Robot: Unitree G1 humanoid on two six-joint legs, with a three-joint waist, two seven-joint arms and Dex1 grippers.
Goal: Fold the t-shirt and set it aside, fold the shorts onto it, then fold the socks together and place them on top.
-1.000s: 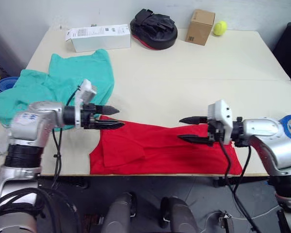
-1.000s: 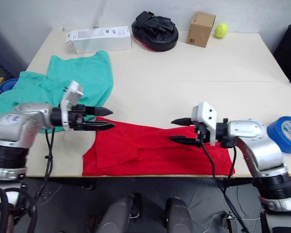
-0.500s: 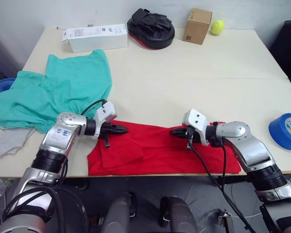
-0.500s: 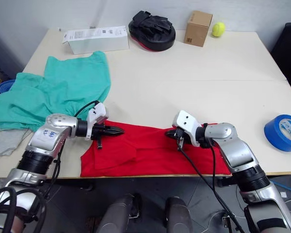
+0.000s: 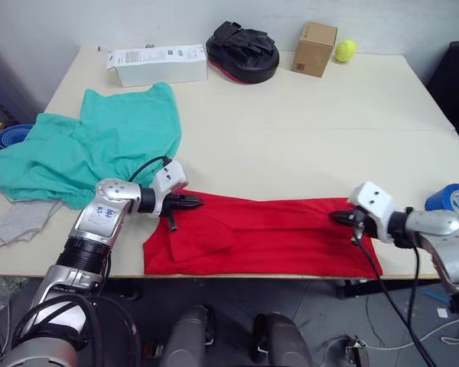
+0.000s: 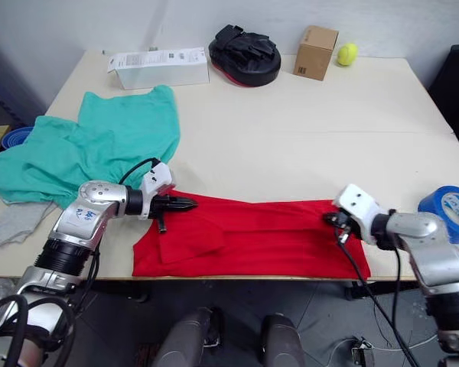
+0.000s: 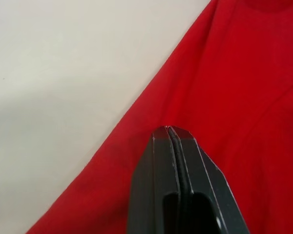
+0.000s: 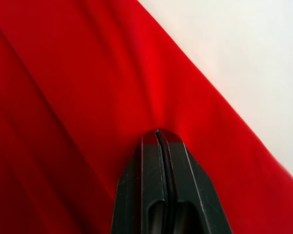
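Along the bench's (image 5: 291,130) near edge lies the t-shirt (image 5: 268,241), half-folded; my left pincer (image 5: 193,202) and right pincer (image 5: 338,217) press on it near its far hem. Shorts (image 5: 99,145) and socks (image 5: 19,222) wait untouched.

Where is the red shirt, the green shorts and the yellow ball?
red shirt (image 5: 283,233), left eye view, on the flat middle of the cloth.
green shorts (image 5: 99,145), left eye view, on the wide middle part.
yellow ball (image 5: 345,50), left eye view, on the middle of the ball.
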